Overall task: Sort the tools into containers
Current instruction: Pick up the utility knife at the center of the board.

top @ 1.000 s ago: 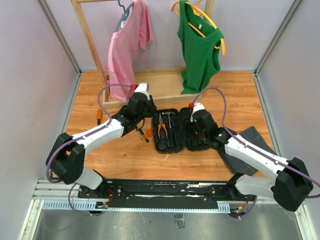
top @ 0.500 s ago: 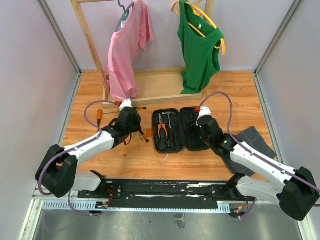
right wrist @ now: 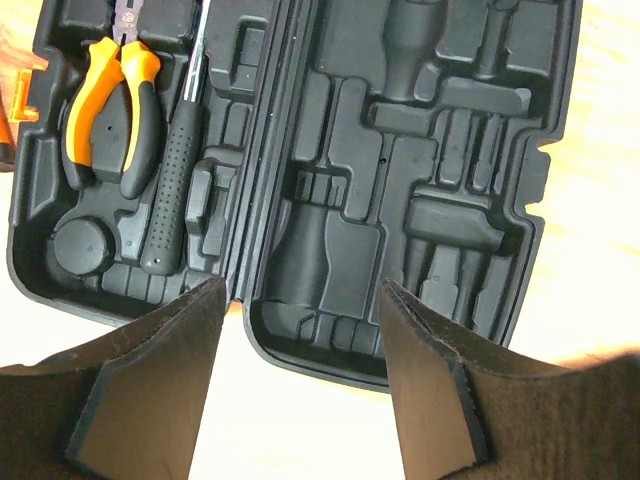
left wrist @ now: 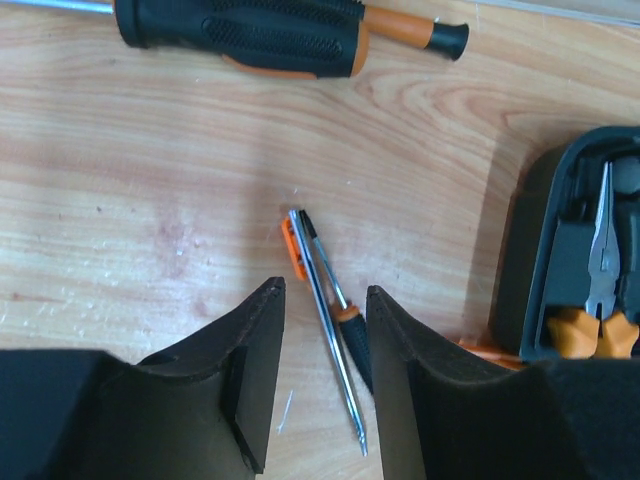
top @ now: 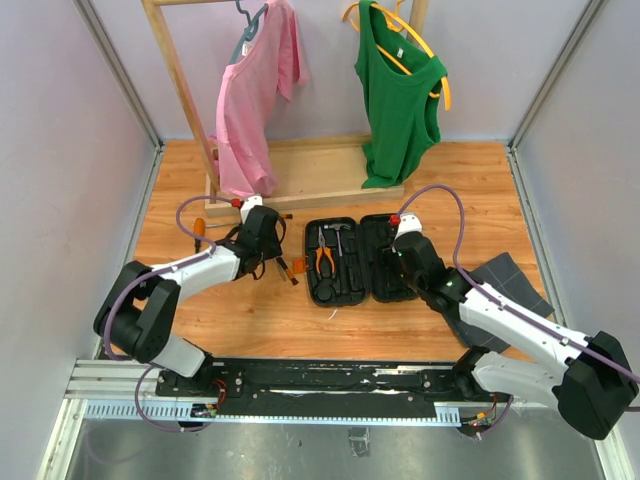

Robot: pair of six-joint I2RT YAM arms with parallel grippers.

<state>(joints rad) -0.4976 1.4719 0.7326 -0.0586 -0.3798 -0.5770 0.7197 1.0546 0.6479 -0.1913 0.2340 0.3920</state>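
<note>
- A large black-and-orange screwdriver lies loose on the wooden tabletop, not yet sorted.
- The left fingers, apart and empty, hang over two thin screwdrivers lying beside the case.
- In the black plastic clamshell case, the left half holds orange-handled pliers and a black-handled hammer.
- The right half's slots are bare, and the right fingers hover above, apart and empty.

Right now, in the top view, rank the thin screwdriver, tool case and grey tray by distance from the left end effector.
1. thin screwdriver: on the table right at the tip of the open left end effector.
2. tool case: to its right, mid-table.
3. grey tray: far right, beyond the case.
</note>
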